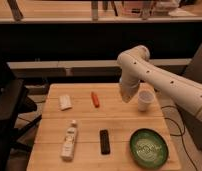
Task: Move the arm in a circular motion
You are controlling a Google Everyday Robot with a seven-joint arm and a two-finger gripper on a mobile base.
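Observation:
The cream-white arm (159,80) comes in from the right. Its bent elbow (135,56) is raised above the wooden table's (119,120) far right side. From the elbow the last segment hangs down, with the gripper (127,96) at its lower end well above the tabletop. The gripper is just left of a small white cup (145,100) and right of an orange-red object (95,99). It holds nothing that I can see.
On the table lie a white packet (65,102) at far left, a white bottle on its side (70,140) at front left, a black bar (104,141) at front middle and a green bowl (149,148) at front right. A dark chair (9,107) stands left of the table.

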